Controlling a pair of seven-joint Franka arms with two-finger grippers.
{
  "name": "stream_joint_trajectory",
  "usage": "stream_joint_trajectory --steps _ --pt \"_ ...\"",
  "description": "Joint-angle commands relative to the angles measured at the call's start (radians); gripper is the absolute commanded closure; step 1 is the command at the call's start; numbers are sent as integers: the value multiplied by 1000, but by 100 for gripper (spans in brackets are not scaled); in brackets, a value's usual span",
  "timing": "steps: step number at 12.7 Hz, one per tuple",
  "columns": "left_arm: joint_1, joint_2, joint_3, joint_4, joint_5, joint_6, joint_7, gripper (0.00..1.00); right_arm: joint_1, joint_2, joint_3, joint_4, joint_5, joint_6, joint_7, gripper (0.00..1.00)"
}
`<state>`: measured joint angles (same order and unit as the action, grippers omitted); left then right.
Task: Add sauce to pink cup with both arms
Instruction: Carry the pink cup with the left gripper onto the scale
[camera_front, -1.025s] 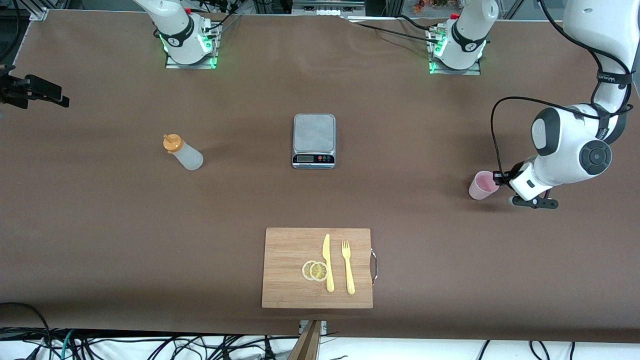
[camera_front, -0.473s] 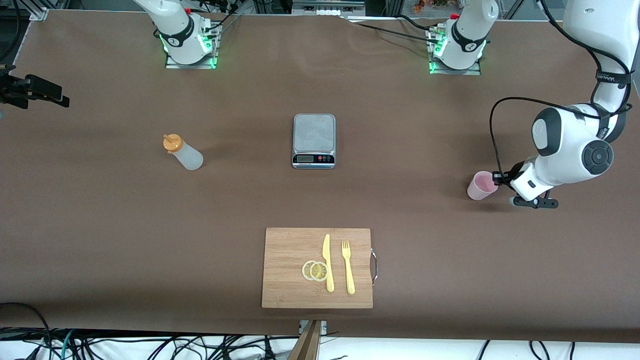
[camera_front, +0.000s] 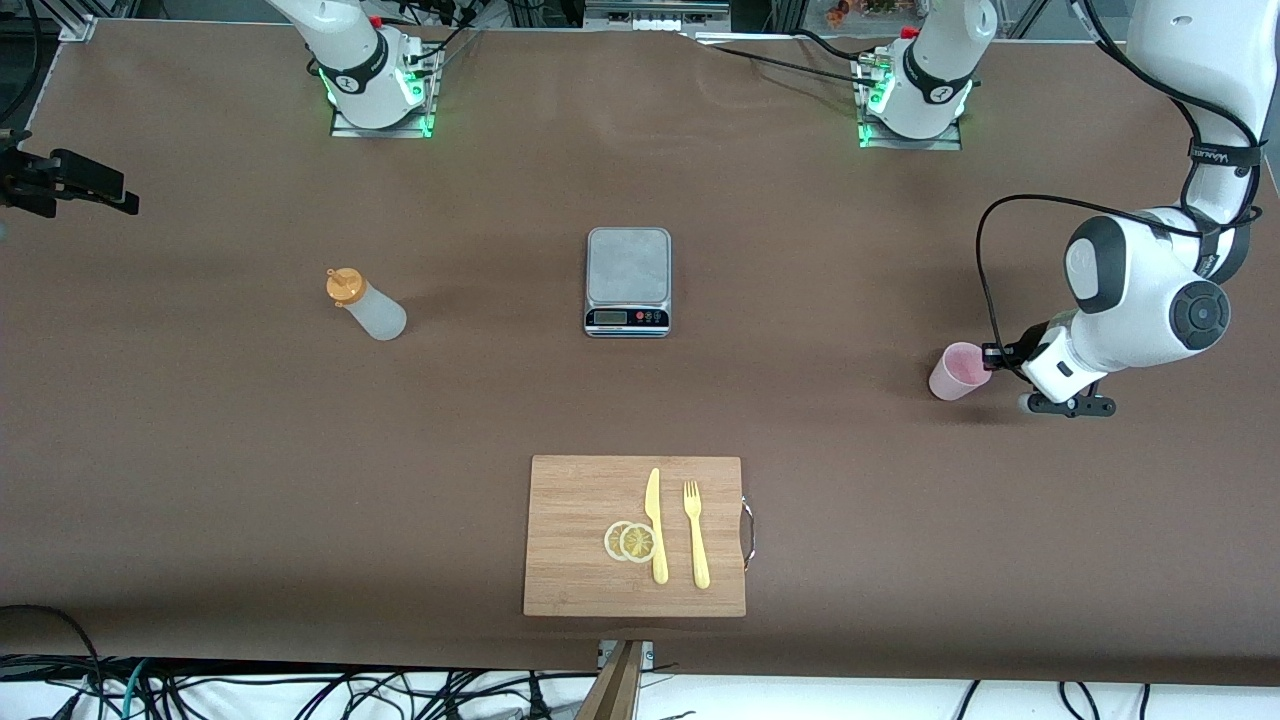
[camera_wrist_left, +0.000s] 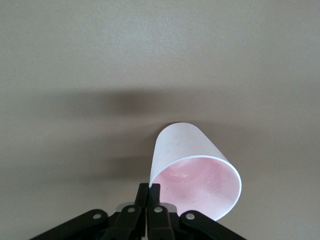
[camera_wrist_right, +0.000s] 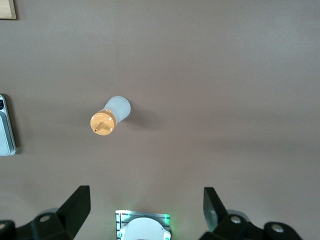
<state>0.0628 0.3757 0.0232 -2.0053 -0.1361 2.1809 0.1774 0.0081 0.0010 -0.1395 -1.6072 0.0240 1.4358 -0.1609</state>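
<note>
The pale pink cup hangs tilted just above the table at the left arm's end. My left gripper is shut on its rim. In the left wrist view both fingers pinch the cup's rim wall where my left gripper shows. The sauce bottle, whitish with an orange cap, stands alone toward the right arm's end. My right gripper hangs open and empty high over the table, looking down on the bottle.
A silver kitchen scale sits mid-table between bottle and cup. A wooden cutting board lies nearer the front camera, carrying a yellow knife, a fork and lemon slices.
The left gripper has carried the cup a little way toward the middle of the table. The right arm and the bottle have not moved.
</note>
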Motion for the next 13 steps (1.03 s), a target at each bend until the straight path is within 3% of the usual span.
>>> stream_joint_trajectory --steps 1,6,10,13 --pt "-32 -12 8 43 -69 -99 -6 100 -3 5 0 21 -7 -18 -11 0" --pt "-113 -23 3 77 -91 -153 -55 100 -10 8 0 21 -7 -18 -40 0" --pt "-280 -23 1 120 -91 -193 -209 100 -10 7 -2 21 -6 -18 -48 0" --pt "-385 -21 1 120 -180 -193 -277 100 -10 8 -2 21 -7 -18 -52 0"
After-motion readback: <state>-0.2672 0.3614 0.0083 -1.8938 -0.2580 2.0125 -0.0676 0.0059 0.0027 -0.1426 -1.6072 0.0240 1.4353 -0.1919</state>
